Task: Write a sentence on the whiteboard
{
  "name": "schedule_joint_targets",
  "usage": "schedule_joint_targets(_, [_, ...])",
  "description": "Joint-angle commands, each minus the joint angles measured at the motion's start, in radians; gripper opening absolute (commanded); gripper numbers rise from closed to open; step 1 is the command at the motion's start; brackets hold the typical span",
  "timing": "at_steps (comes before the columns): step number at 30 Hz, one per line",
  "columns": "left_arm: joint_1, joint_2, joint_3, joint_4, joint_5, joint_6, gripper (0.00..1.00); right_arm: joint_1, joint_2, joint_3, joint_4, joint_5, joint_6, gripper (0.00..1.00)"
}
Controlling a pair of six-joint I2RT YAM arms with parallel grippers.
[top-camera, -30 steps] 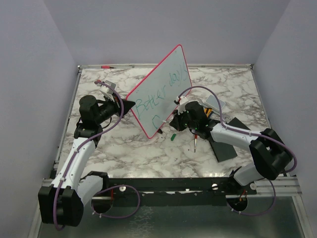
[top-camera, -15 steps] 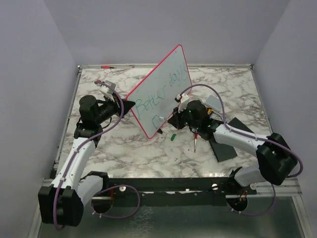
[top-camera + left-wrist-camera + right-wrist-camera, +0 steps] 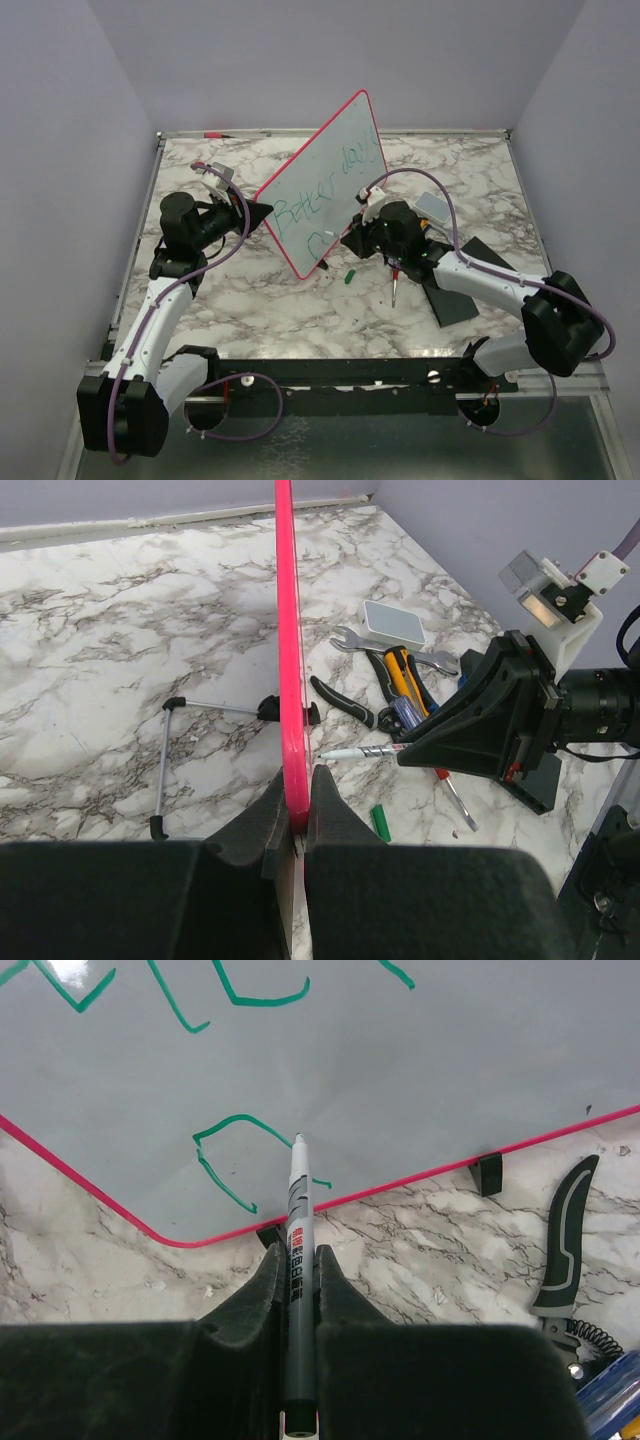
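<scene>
The whiteboard (image 3: 325,180) stands tilted on the marble table, red-pink rim, green writing "Better days" and a partly drawn letter below. My left gripper (image 3: 262,213) is shut on the board's left edge; in the left wrist view the pink rim (image 3: 288,660) sits clamped between the fingers. My right gripper (image 3: 352,240) is shut on a grey marker (image 3: 298,1250), whose tip is just off the board (image 3: 400,1080) by the green curved stroke (image 3: 225,1150). The marker also shows in the left wrist view (image 3: 360,751).
A green marker cap (image 3: 349,275) and a red screwdriver (image 3: 396,287) lie in front of the board. Pliers (image 3: 345,702), a wrench (image 3: 350,640), a white box (image 3: 393,623) and a black pad (image 3: 465,290) lie to the right. The board's wire stand (image 3: 165,750) is behind it.
My right gripper with the marker has shifted slightly right and up along the board's lower part, and the green letter has grown. The left arm has not moved.
</scene>
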Motion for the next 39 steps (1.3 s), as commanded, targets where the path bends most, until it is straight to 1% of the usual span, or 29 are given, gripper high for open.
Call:
schedule_joint_targets(1, [-0.018, 0.029, -0.051, -0.182, 0.043, 0.070, 0.00, 0.006, 0.028, 0.026, 0.006, 0.010, -0.013, 0.01])
schedule_joint_targets(13, [-0.018, 0.032, -0.050, -0.182, 0.043, 0.070, 0.00, 0.006, 0.057, 0.040, -0.014, 0.069, -0.021, 0.01])
schedule_joint_targets(21, [-0.018, 0.031, -0.049, -0.182, 0.041, 0.070, 0.00, 0.006, 0.059, 0.050, -0.007, 0.175, -0.010, 0.01])
schedule_joint_targets(25, [-0.018, 0.031, -0.049, -0.182, 0.043, 0.070, 0.00, 0.005, 0.058, 0.055, 0.002, 0.202, -0.010, 0.01])
schedule_joint_targets(34, [-0.018, 0.031, -0.048, -0.181, 0.041, 0.070, 0.00, 0.006, 0.048, 0.075, 0.026, 0.200, -0.022, 0.01])
schedule_joint_targets(39, [-0.018, 0.031, -0.048, -0.182, 0.042, 0.071, 0.00, 0.006, 0.051, 0.079, 0.041, 0.168, -0.042, 0.01])
